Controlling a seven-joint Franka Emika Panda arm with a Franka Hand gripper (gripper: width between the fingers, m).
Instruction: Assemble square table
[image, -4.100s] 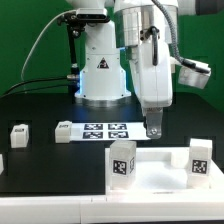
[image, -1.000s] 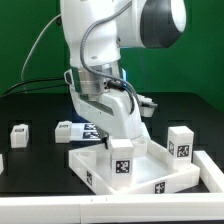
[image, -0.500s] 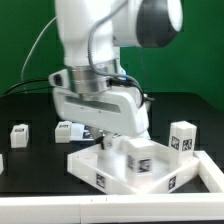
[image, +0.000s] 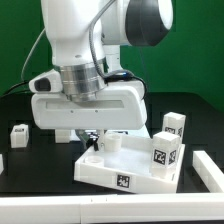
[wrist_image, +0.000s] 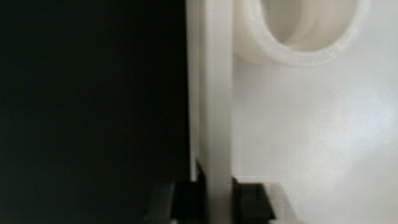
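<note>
Black tabletop (image: 35, 165) carried the square panel (image: 135, 168) askew at the exterior view's near right. The gripper (wrist_image: 214, 203) pinched its raised rim (wrist_image: 214, 90) beside a corner socket (wrist_image: 317, 35), probably to reposition the panel. Several legs (image: 18, 133) waited at the left.

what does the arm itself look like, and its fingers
The arm is bulky and glossy white, built of rounded shells, with a dark grey round cap on one joint. The housing above the fingers is a wide, white, boxy block. Thin black cables curve behind it. The fingers are short and black. No markings show.
</note>
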